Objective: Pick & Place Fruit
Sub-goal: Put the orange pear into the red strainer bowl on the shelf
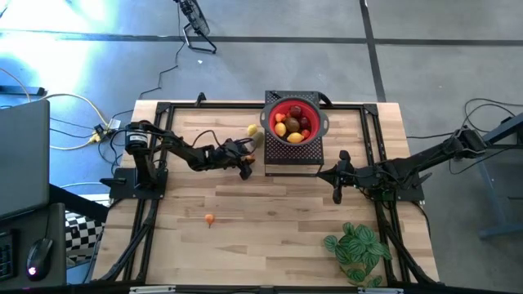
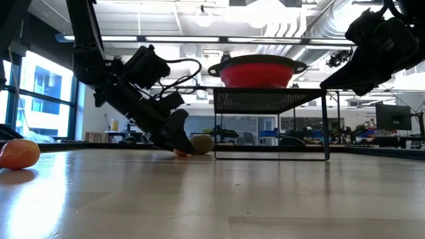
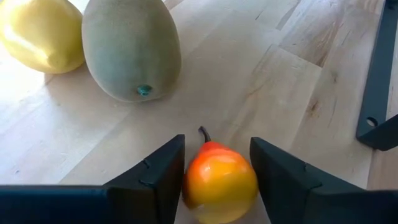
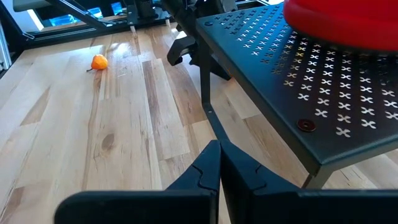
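The desk [image 1: 270,237] carries a black mesh stand [image 1: 292,151] at its far edge and a leafy plant [image 1: 357,249] near the front right; the red bowl [image 1: 295,121] on the stand holds about 6 fruits; a brownish-green fruit [image 3: 130,46] and a yellow one [image 3: 40,31] lie just left of the stand; a small orange fruit [image 1: 210,218] lies well apart. The left gripper [image 3: 216,165], half open, straddles an orange-yellow pear [image 3: 219,180] on the desk; the right gripper [image 4: 219,168] waits clenched and empty beside the stand.
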### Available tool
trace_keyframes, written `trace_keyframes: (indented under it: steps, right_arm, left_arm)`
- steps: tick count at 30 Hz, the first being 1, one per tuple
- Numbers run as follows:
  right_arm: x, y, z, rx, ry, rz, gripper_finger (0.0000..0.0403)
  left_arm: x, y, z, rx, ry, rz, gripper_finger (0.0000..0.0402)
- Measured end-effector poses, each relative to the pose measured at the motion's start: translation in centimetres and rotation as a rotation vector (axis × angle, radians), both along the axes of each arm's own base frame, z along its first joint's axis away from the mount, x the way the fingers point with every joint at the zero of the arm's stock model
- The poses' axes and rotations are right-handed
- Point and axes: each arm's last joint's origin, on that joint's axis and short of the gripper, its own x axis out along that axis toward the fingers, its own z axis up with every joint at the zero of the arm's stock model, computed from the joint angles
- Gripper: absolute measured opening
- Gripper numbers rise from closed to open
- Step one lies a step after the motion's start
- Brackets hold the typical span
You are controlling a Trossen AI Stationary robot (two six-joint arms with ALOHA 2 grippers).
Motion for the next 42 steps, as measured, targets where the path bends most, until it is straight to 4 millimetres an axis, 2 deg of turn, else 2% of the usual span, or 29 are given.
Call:
trace_keyframes:
  steps: [11,42]
  right_arm:
    - [0.0,0.0,0.0,0.0,0.0,0.0,0.0002]
    - [0.0,0.0,0.0,0.0,0.0,0.0,0.0002]
  left_arm:
    - [0.0,-0.01,-0.01,-0.001,0.001,0.0,0.0138]
    - [-0.02,0.03,0.1,-0.017,-0.014,0.013,0.0134]
